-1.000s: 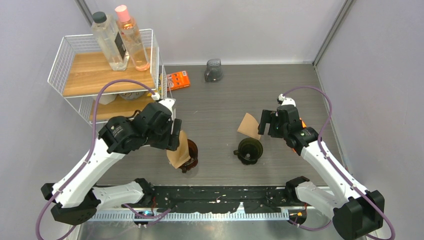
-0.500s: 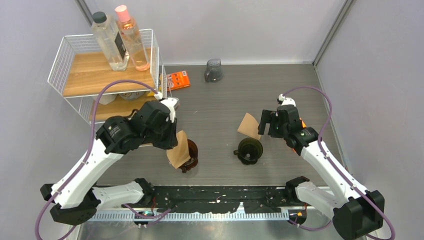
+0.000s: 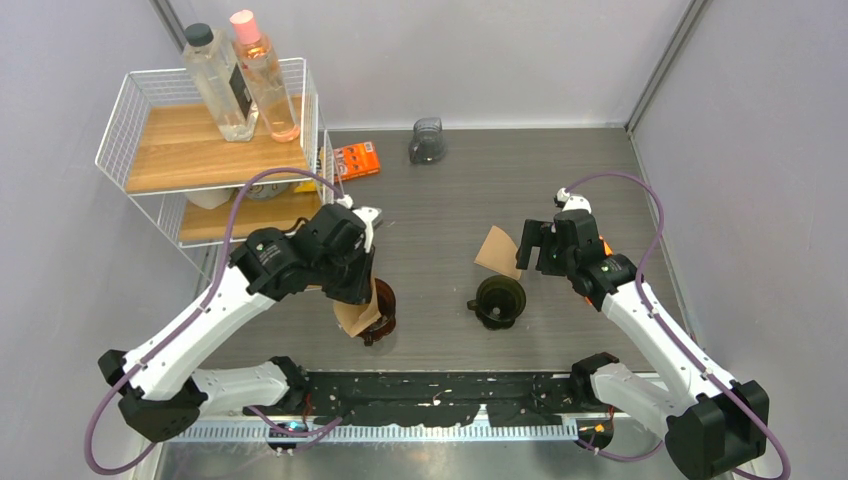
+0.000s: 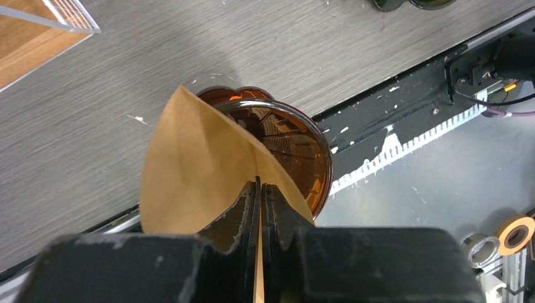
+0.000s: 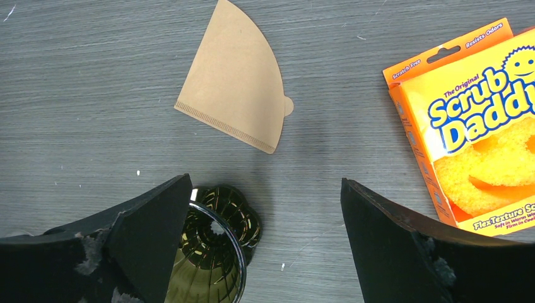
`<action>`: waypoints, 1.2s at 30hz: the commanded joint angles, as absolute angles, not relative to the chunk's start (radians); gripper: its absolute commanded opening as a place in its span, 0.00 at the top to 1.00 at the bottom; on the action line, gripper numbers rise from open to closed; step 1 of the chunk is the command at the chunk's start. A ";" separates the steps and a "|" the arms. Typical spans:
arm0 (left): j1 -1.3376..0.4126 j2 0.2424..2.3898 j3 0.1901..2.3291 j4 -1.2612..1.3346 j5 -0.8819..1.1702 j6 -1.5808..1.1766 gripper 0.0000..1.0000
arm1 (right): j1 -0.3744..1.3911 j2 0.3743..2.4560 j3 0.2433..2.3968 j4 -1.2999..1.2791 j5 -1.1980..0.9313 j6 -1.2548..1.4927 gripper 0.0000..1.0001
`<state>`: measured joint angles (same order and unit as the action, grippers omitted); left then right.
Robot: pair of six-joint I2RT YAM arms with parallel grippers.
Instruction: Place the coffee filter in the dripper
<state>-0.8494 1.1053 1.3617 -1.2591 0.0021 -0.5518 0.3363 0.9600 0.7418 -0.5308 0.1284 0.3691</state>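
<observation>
My left gripper [image 4: 260, 189] is shut on the edge of a brown paper coffee filter [image 4: 189, 170]. The filter opens into a cone that leans on the rim of an amber glass dripper [image 4: 296, 151]. From above, that filter [image 3: 350, 316] and dripper [image 3: 383, 318] sit near the front edge, under the left gripper [image 3: 362, 290]. My right gripper [image 5: 265, 183] is open above the table. A second filter [image 5: 236, 101] lies flat beyond it, and a dark green dripper [image 5: 211, 252] stands by its left finger.
An orange Scrub Daddy box [image 5: 473, 126] lies right of the right gripper. At the back left stands a white wire rack [image 3: 120, 140] with two bottles [image 3: 240, 75]. Another orange box [image 3: 356, 160] and a grey cup [image 3: 427, 140] are at the back.
The left jaws have shut on the filter's edge, and the left wrist has shifted right over the amber dripper. The right arm has not moved.
</observation>
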 commanded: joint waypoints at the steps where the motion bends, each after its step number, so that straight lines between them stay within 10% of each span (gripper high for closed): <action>1: -0.870 1.132 1.355 -1.221 0.027 -0.568 0.90 | 0.330 0.950 0.741 -0.502 0.142 0.359 0.04; 36: -0.948 1.117 1.205 -1.171 -0.137 -0.681 0.94 | 0.329 0.947 0.737 -0.508 0.205 0.372 0.05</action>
<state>-0.9432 1.1553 1.2095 -1.2194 -0.1177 -0.6594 0.3359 0.9600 0.7403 -0.5312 0.1780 0.3695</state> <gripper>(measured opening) 0.063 0.956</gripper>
